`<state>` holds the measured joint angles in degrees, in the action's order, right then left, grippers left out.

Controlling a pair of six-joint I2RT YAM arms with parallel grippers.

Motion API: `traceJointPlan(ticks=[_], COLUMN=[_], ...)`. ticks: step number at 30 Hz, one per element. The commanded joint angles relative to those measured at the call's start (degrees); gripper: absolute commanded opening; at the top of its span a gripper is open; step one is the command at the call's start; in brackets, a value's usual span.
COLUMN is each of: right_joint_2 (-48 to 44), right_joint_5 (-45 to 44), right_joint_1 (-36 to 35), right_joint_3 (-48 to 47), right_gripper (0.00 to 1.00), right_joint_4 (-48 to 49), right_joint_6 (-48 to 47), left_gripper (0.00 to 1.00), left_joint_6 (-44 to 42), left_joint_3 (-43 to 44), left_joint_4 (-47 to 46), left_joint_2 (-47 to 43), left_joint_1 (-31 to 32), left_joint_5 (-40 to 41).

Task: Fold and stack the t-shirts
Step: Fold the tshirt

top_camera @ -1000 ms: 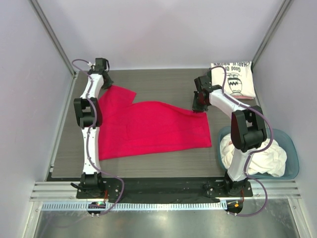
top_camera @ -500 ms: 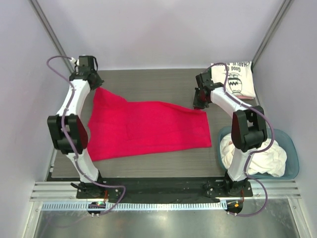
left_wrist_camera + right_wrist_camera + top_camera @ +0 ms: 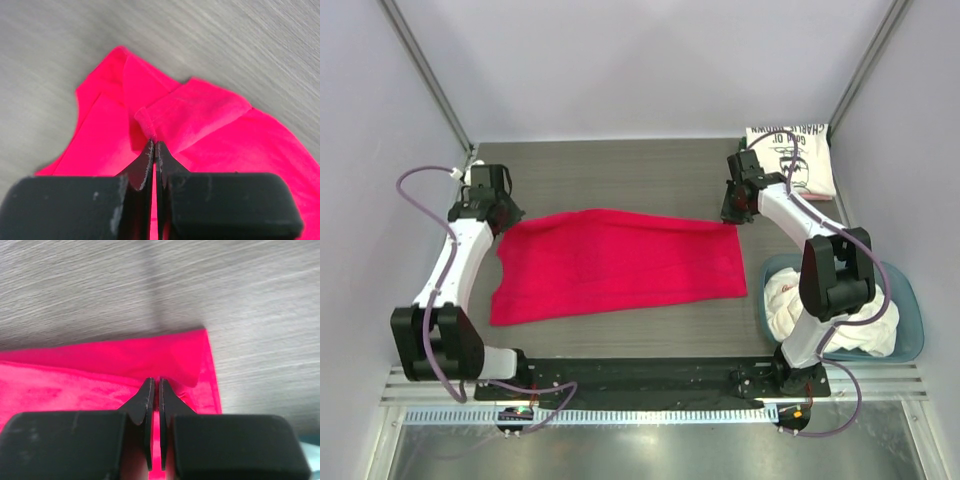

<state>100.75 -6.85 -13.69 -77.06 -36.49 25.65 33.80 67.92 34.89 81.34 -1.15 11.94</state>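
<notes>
Crimson t-shirt (image 3: 620,262) is held up by its far edge over the middle of the grey wood-grain desk (image 3: 620,175). In the top view it forms a long band from the left-centre of the frame to right of centre, its lower edge slanting down toward the lower left. At its upper left corner the left gripper (image 3: 501,218) is holding the cloth up. The left wrist view shows the jaws pressed together with a small raised pleat of red fabric pinched at their tips, and a folded flap of cloth just beyond. At the upper right corner the right gripper (image 3: 733,214) meets the hem. In the right wrist view its jaws are nearly together, with only a thin slit between them filled with red, nipping the cloth just inside the corner; bare desk lies past the edge. A cream t-shirt (image 3: 798,160) with black Charlie Brown print lies folded in the upper right of the top view, just beyond the right gripper and apart from the crimson t-shirt. White t-shirts (image 3: 835,312) are heaped in a blue-grey tub (image 3: 912,318) at the lower right, beside the right arm's base.
</notes>
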Motion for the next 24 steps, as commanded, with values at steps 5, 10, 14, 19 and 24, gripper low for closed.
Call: traceJointPlan(ticks=[5, 10, 14, 19, 24], right_joint_2=[-5.0, -5.7, -5.2, -4.9, -6.2], right_joint_5=[-2.9, -3.5, -3.6, -3.3, -4.7], right_joint_1=[1.3, 1.6, 1.6, 1.7, 2.0], right_joint_3=[3.8, 5.3, 6.0, 6.8, 9.6], right_gripper=[0.01, 0.01, 0.01, 0.01, 0.09], right_joint_4=[-0.1, -0.2, -0.2, -0.2, -1.0], right_joint_6=[1.7, 2.0, 2.6, 3.3, 5.1], left_gripper=[0.0, 0.0, 0.0, 0.0, 0.14], left_joint_6=[3.0, 5.6, 7.7, 9.7, 18.6], left_joint_3=[-7.9, -11.0, -15.3, -18.0, -17.2], left_joint_4=[3.0, 8.5, 10.7, 14.0, 22.3], left_joint_2=[-14.0, -20.8, -25.1, -27.5, -30.9], left_joint_1=[0.2, 0.1, 0.2, 0.2, 0.2], left_joint_5=[5.5, 7.7, 7.9, 9.7, 14.9])
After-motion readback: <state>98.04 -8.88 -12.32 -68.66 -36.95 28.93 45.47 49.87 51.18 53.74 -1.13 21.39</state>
